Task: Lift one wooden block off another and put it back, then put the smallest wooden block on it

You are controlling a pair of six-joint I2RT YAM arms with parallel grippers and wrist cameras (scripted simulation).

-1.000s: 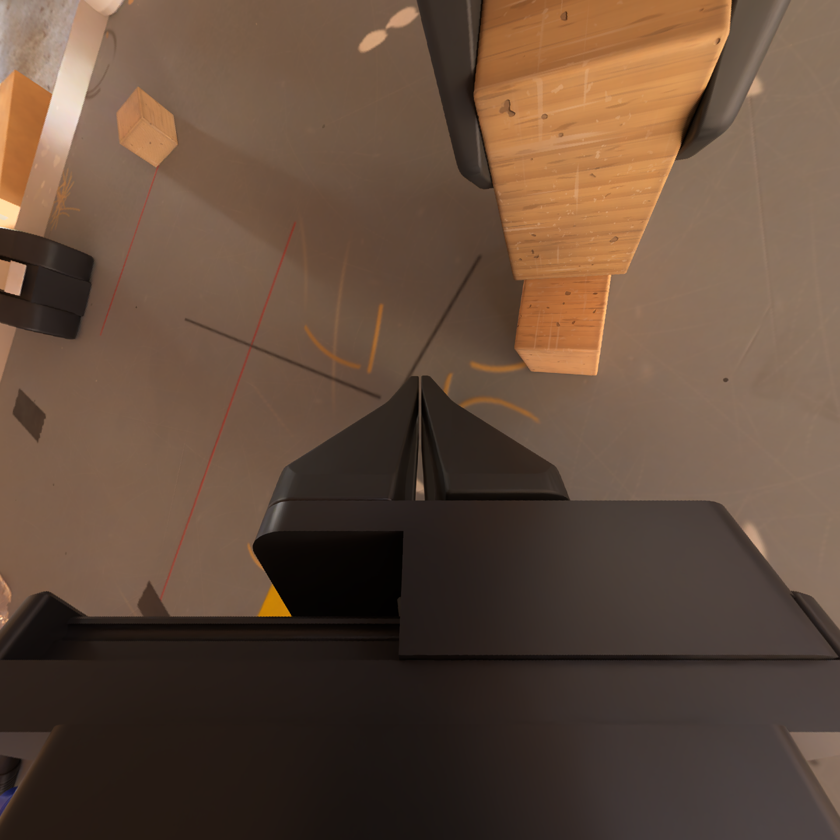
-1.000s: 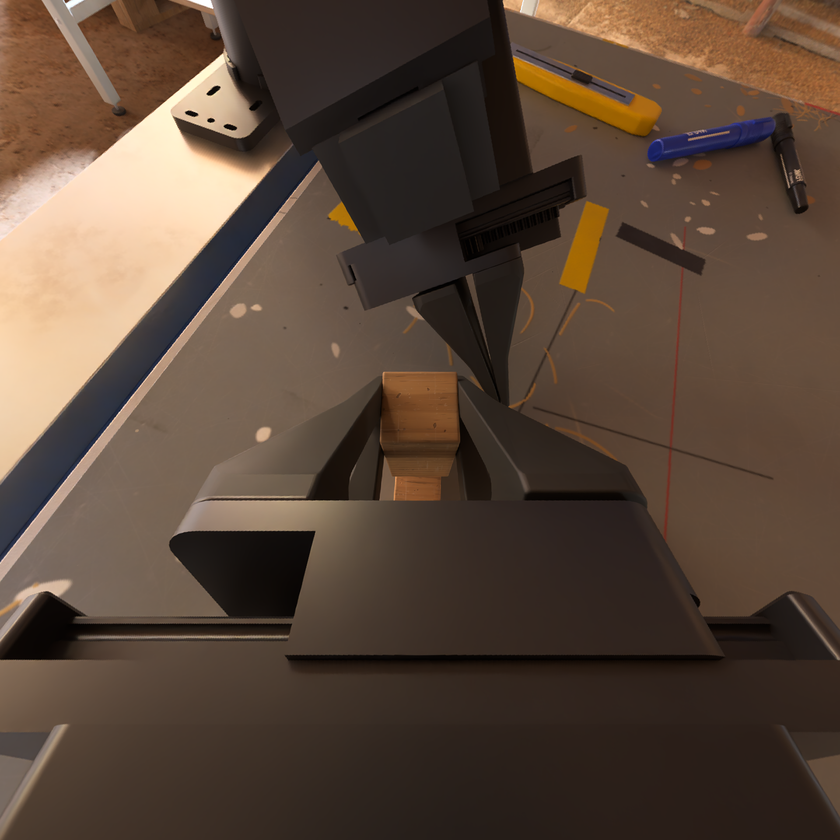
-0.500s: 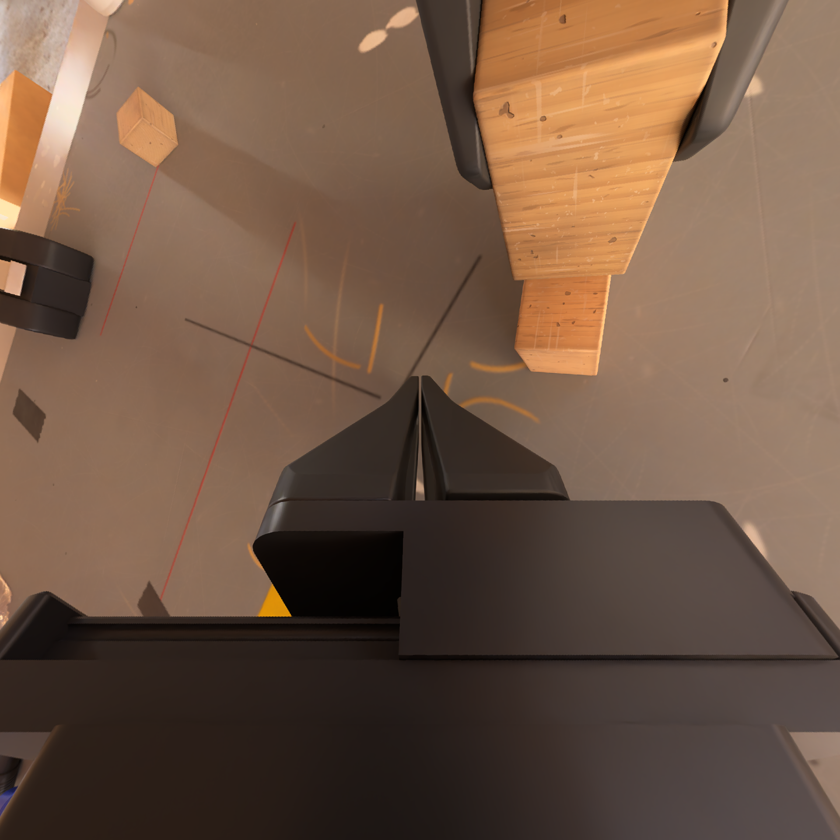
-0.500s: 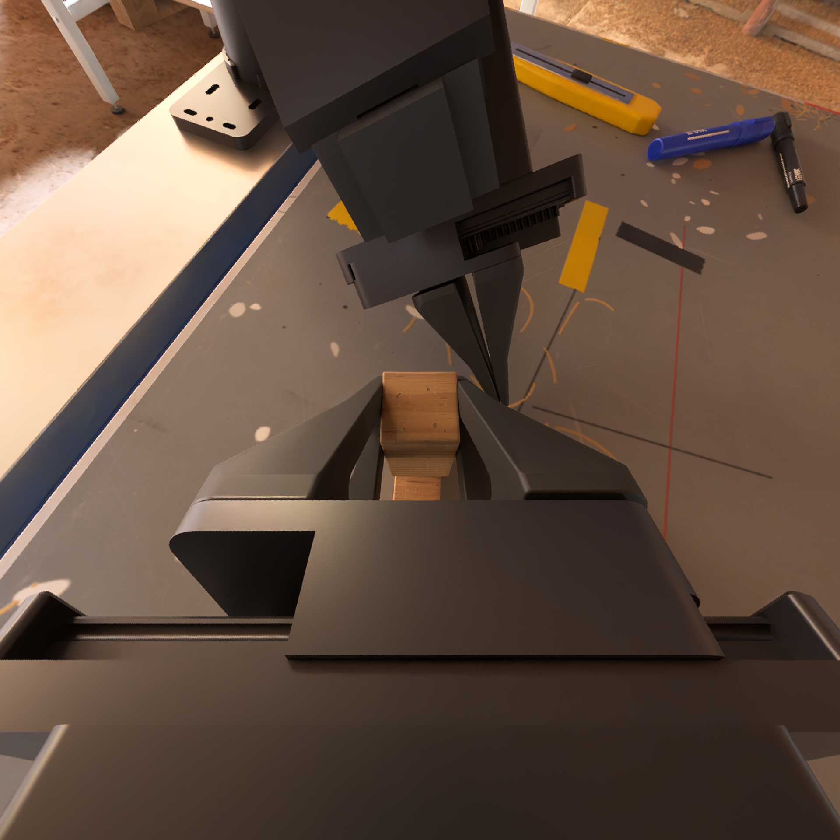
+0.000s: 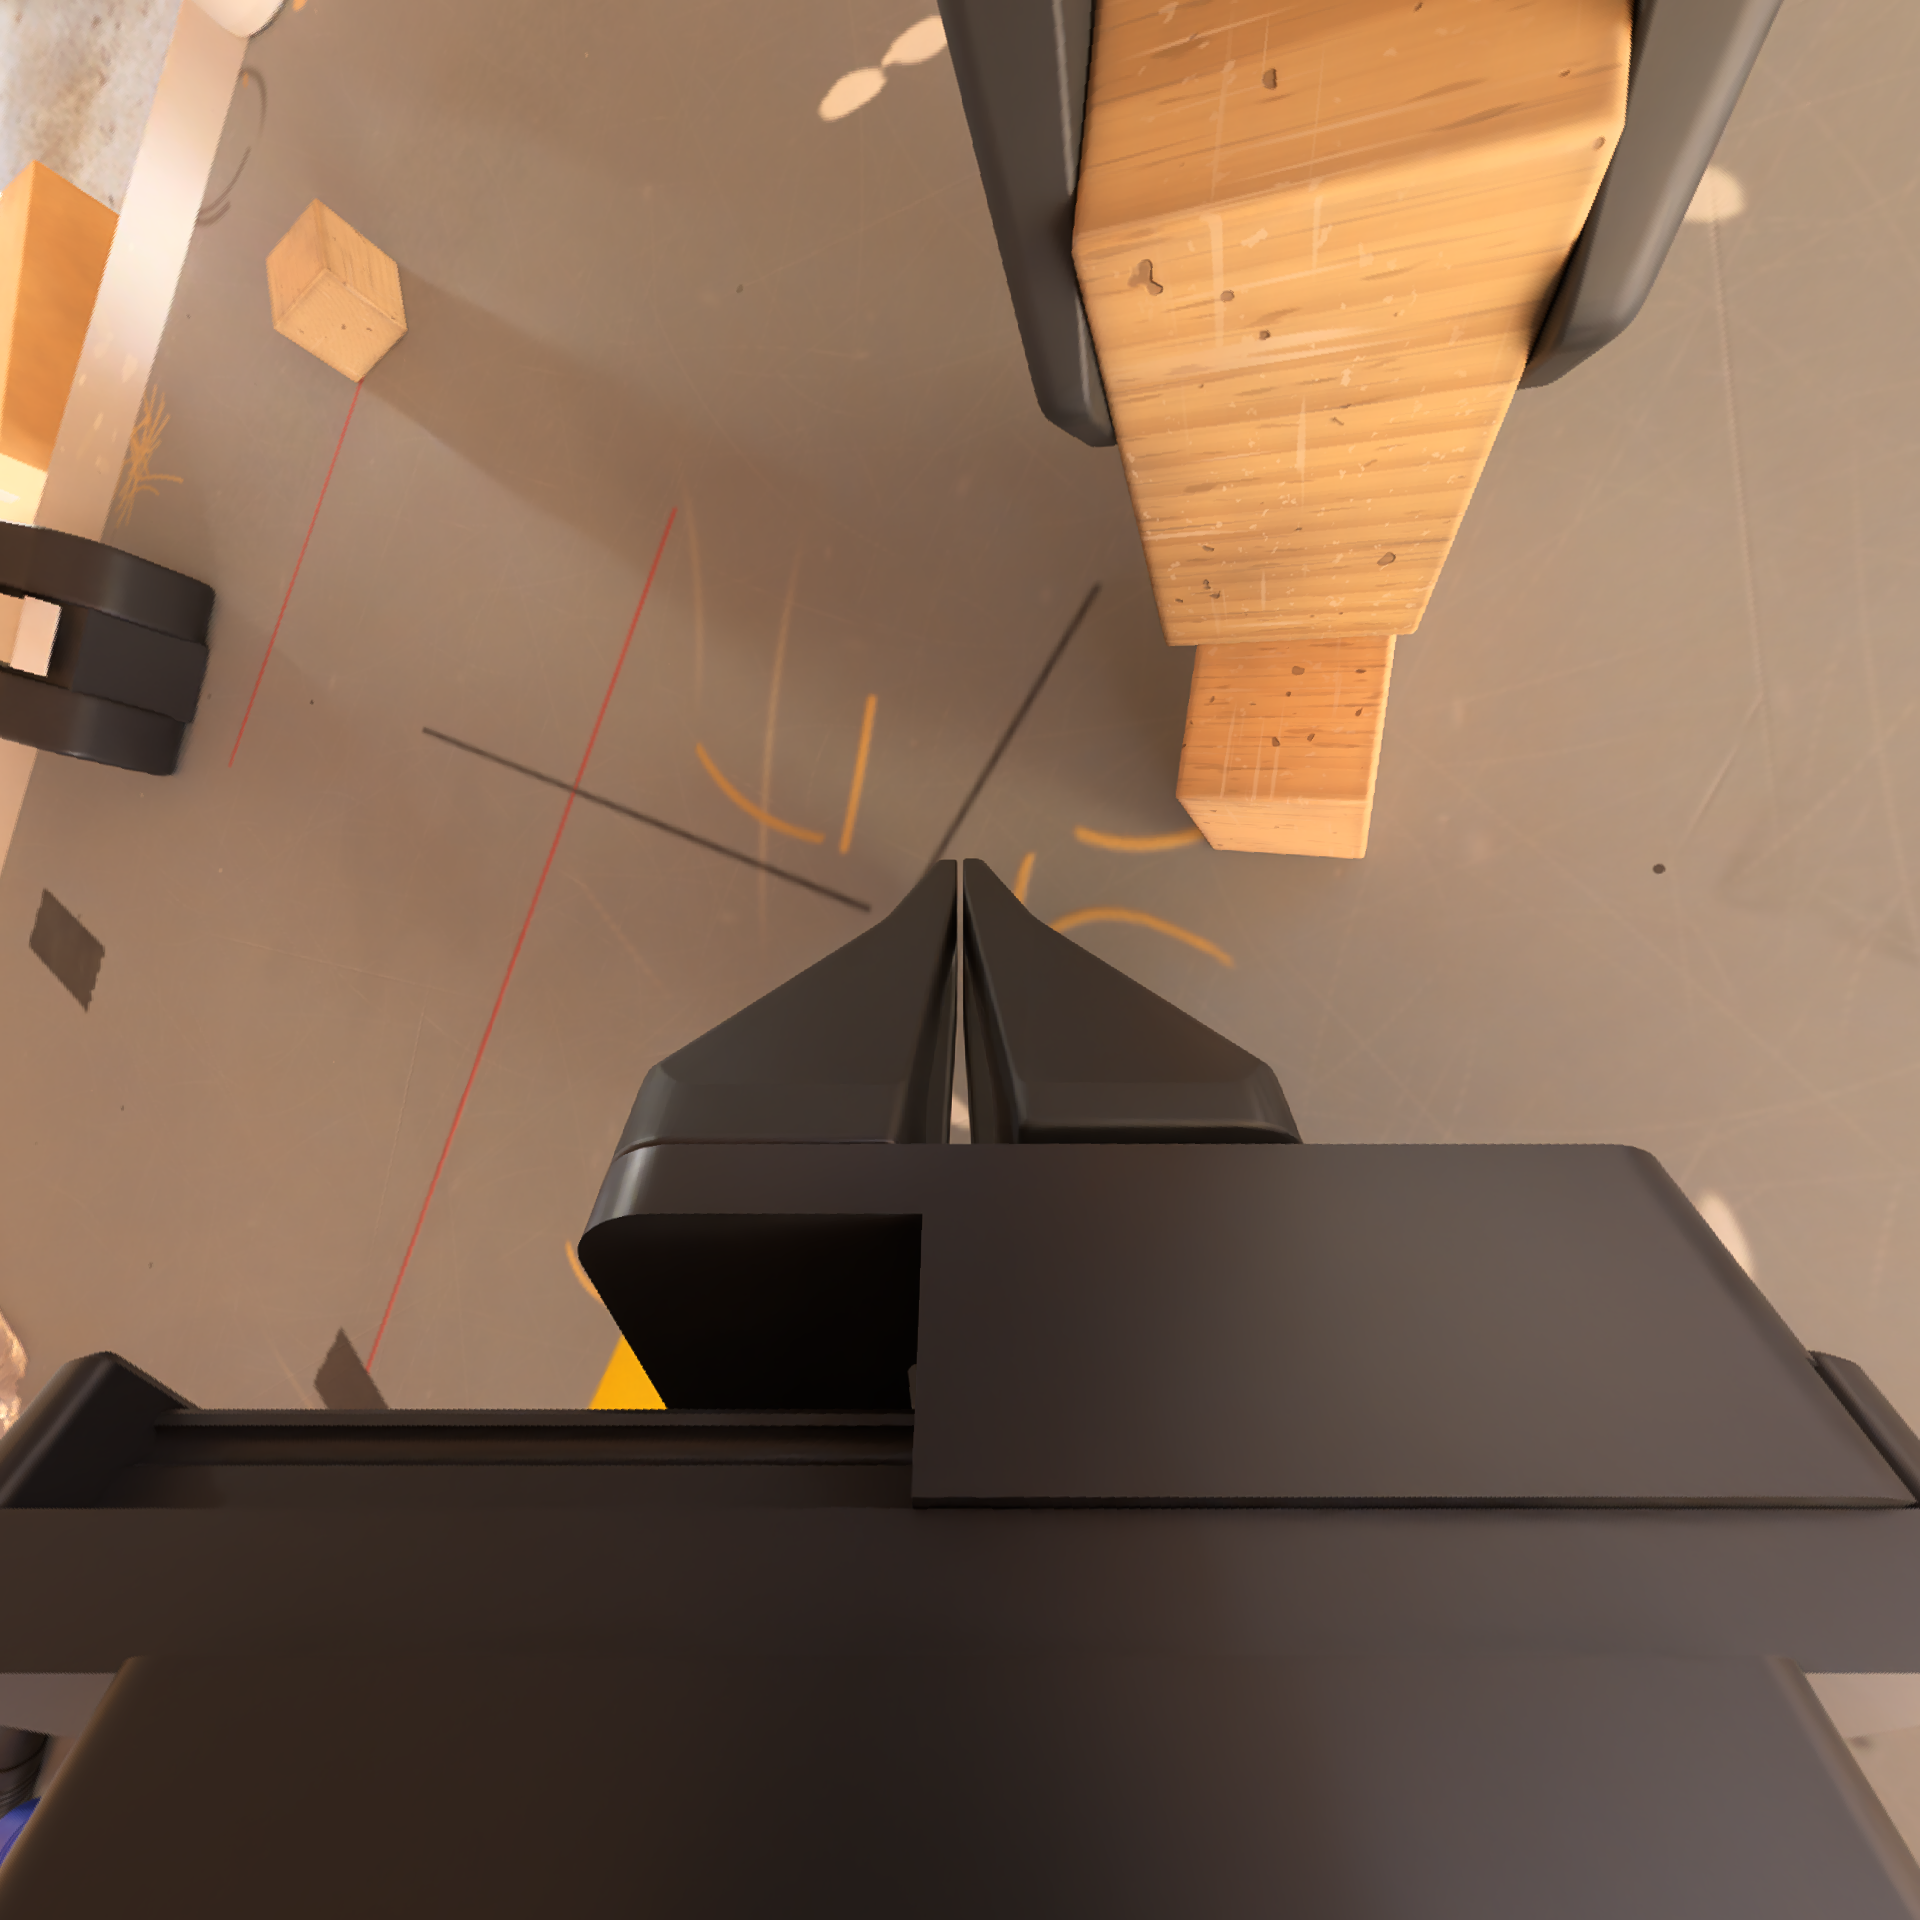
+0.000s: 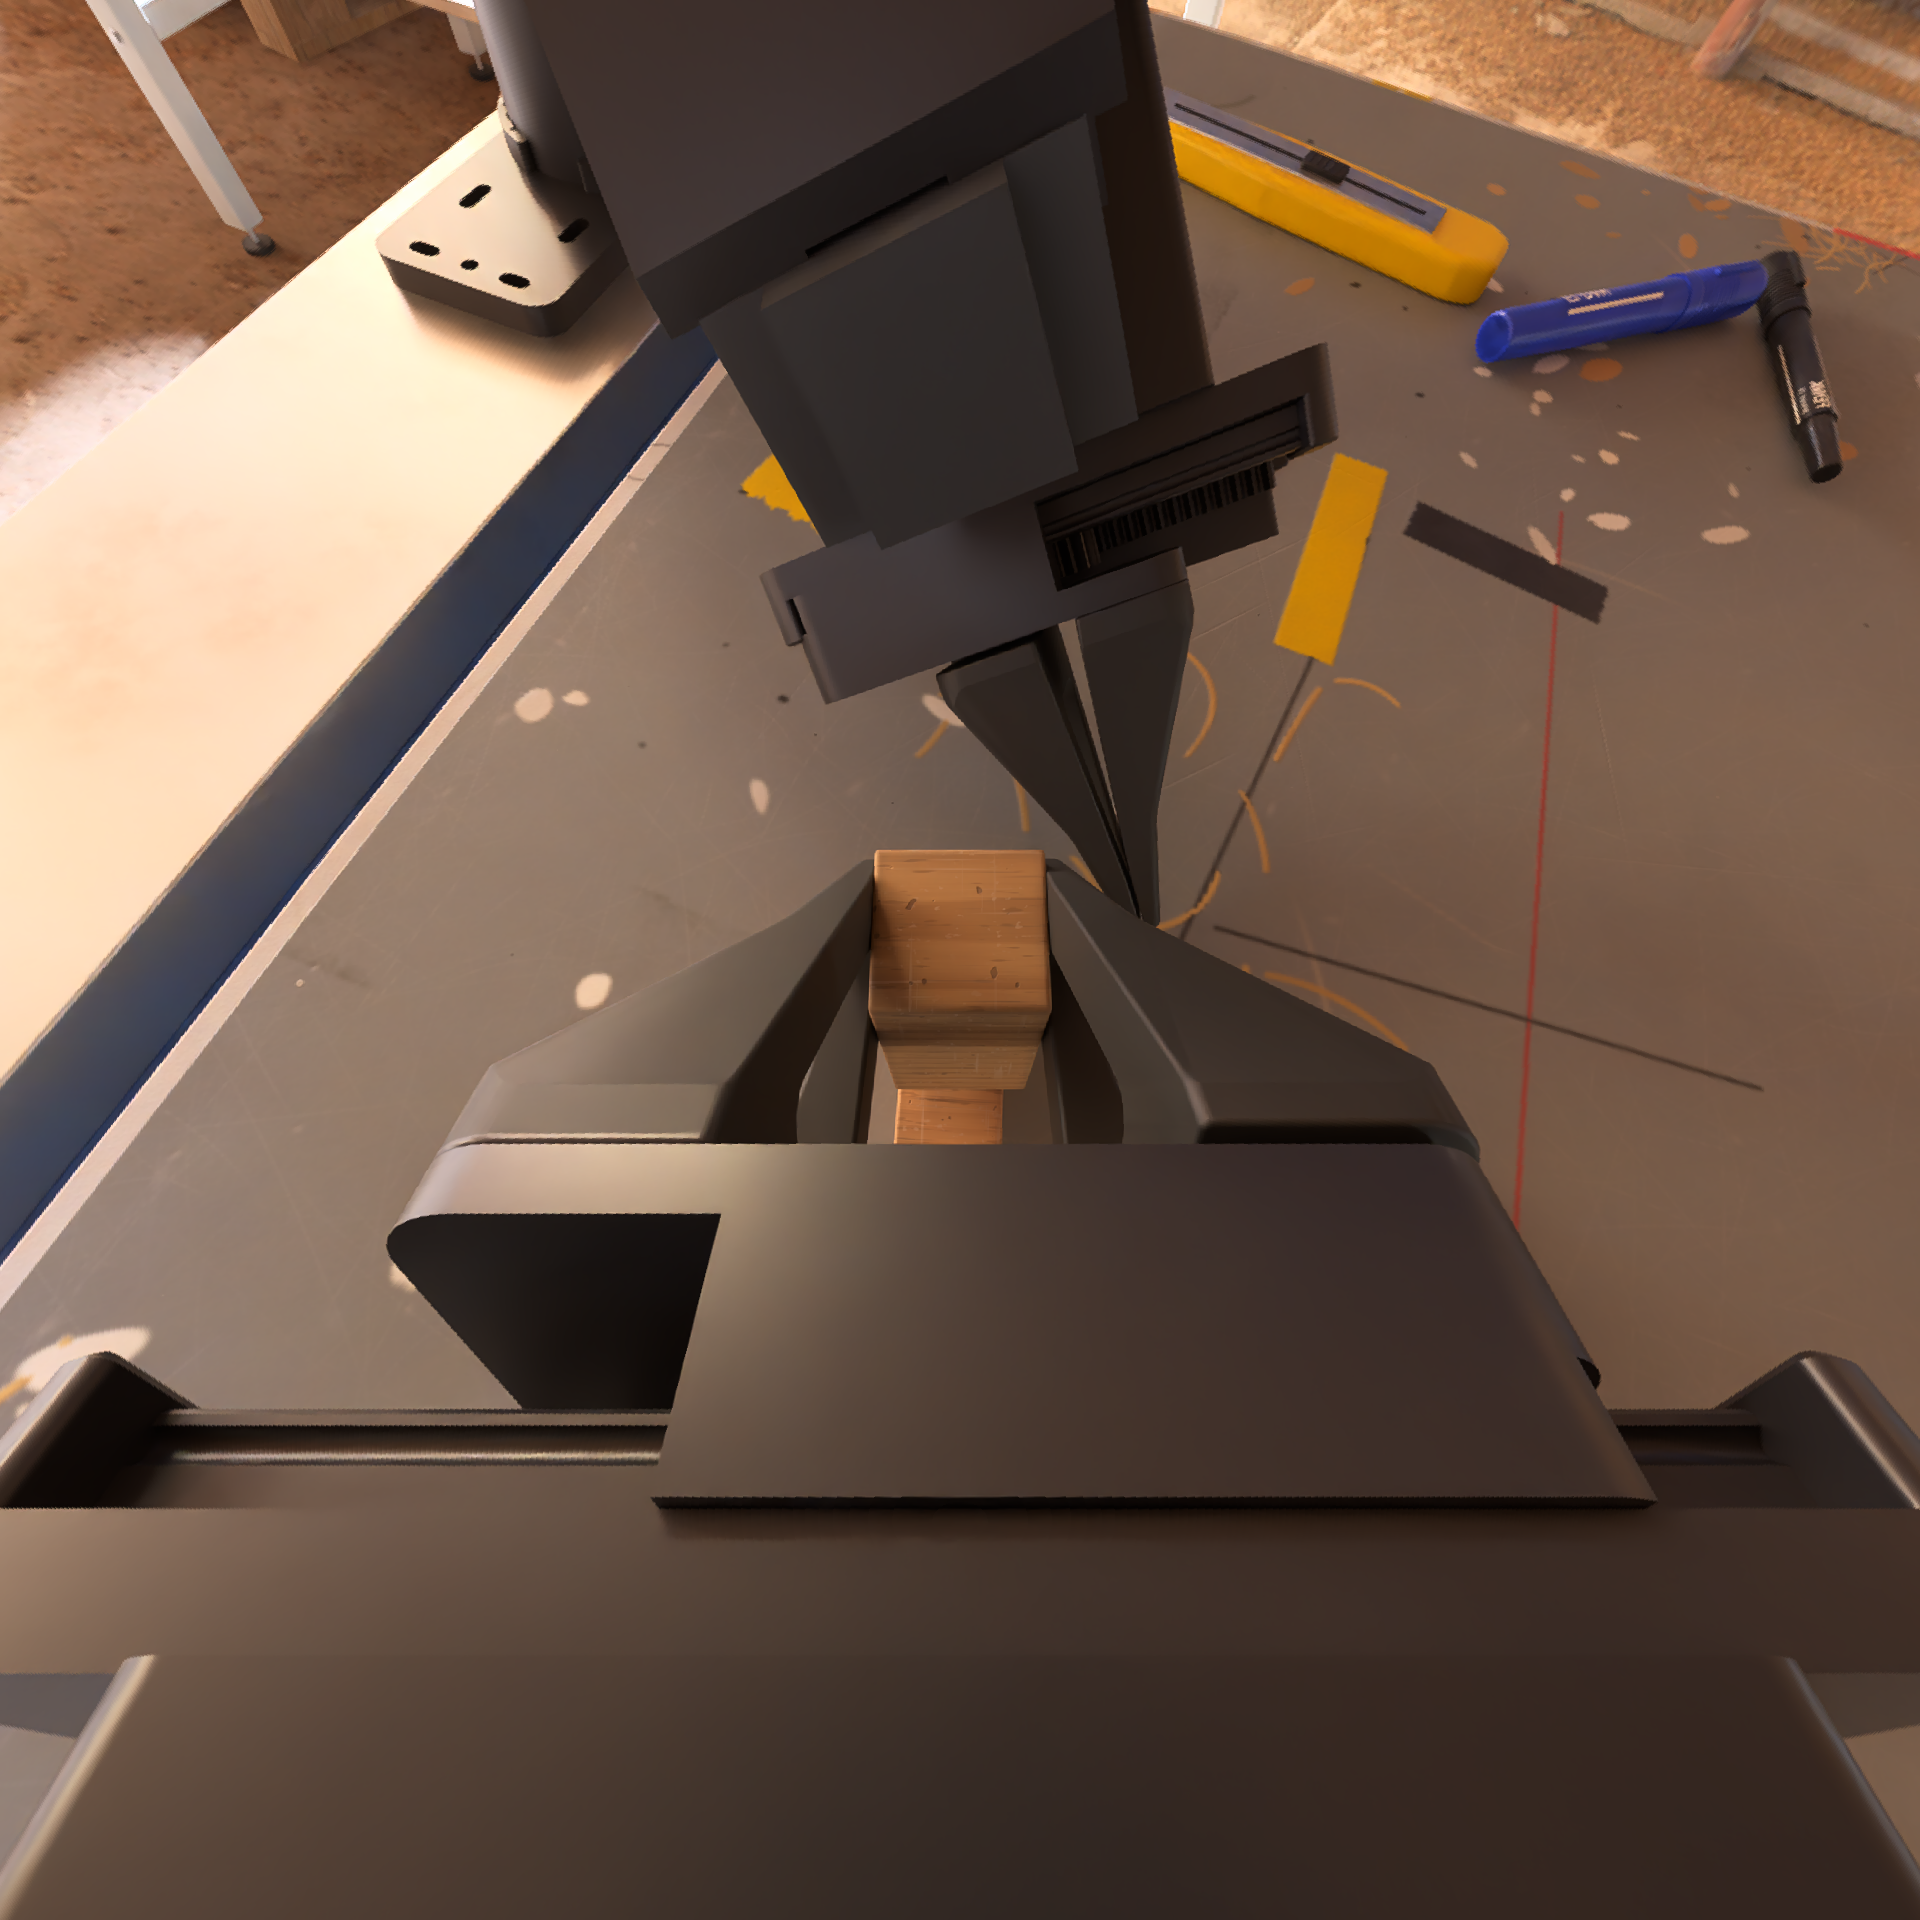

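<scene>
My right gripper (image 6: 958,883) is shut on a large wooden block (image 6: 956,935) and holds it directly over a narrower wooden block (image 6: 948,1117) that stands on the grey table (image 6: 520,1039). I cannot tell whether the two touch. In the left wrist view the held block (image 5: 1299,364) sits between the right gripper's fingers (image 5: 1039,260), with the lower block (image 5: 1283,748) below it. My left gripper (image 5: 959,868) is shut and empty, just left of that stack; it also shows in the right wrist view (image 6: 1127,894). The smallest wooden block (image 5: 335,289), a cube, lies far left on the table.
A yellow utility knife (image 6: 1340,213), a blue marker (image 6: 1621,310) and a black marker (image 6: 1803,374) lie at the far side. Yellow tape (image 6: 1330,561) and black tape (image 6: 1507,561) are stuck flat. An arm base (image 6: 488,249) stands at the table's edge. A black ring (image 5: 104,655) sits at the left.
The right gripper and its block have sunk very slightly toward the lower block. The left gripper has not moved.
</scene>
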